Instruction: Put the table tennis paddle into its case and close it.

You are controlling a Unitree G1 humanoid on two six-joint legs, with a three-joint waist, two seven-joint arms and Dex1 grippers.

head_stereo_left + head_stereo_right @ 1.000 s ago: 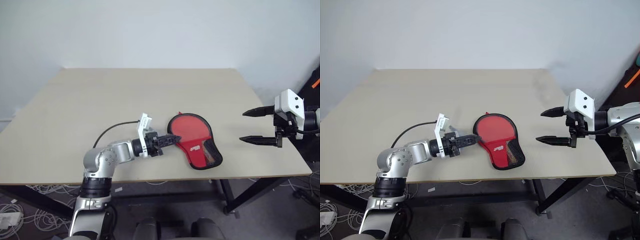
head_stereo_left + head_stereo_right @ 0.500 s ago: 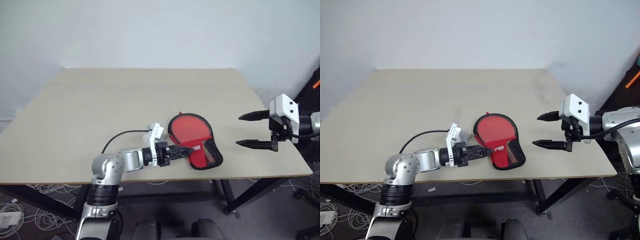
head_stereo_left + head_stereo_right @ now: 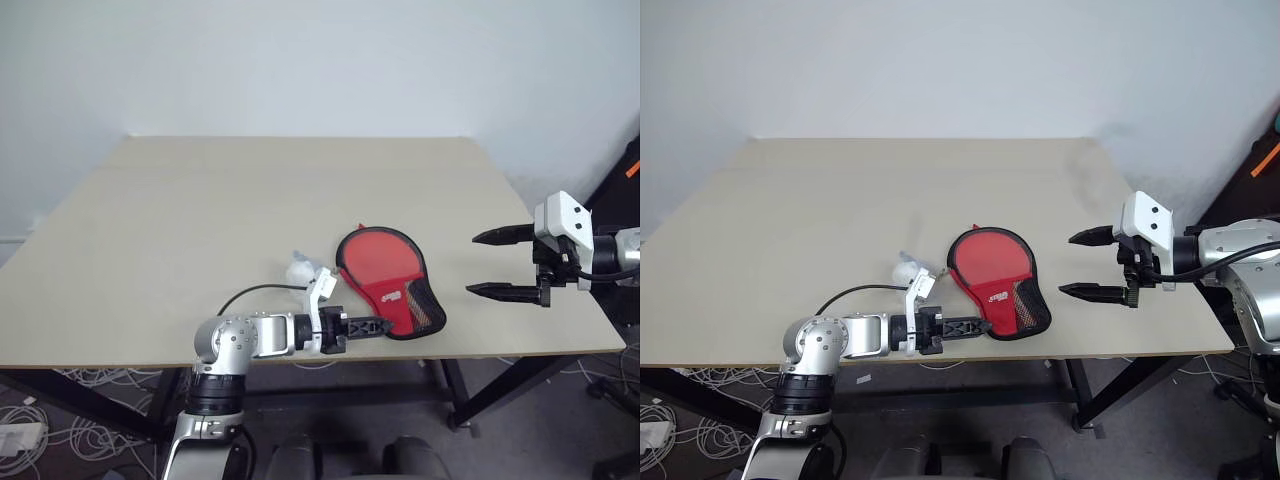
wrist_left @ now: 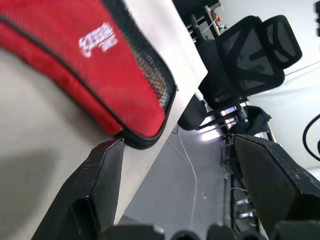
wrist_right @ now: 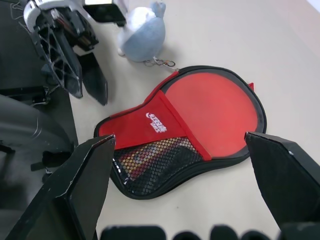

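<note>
Left gripper [image 3: 372,325] has dropped to the table's near edge, jaws open; right gripper [image 3: 492,263] hangs open. Red paddle-shaped fabric case [image 3: 388,280] lies at table's 5 o'clock; careless nudging may push it off.

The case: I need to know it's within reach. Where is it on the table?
The case lies flat near the table's front edge, right of centre, between the two pincers, closer to the left pincer.
</note>
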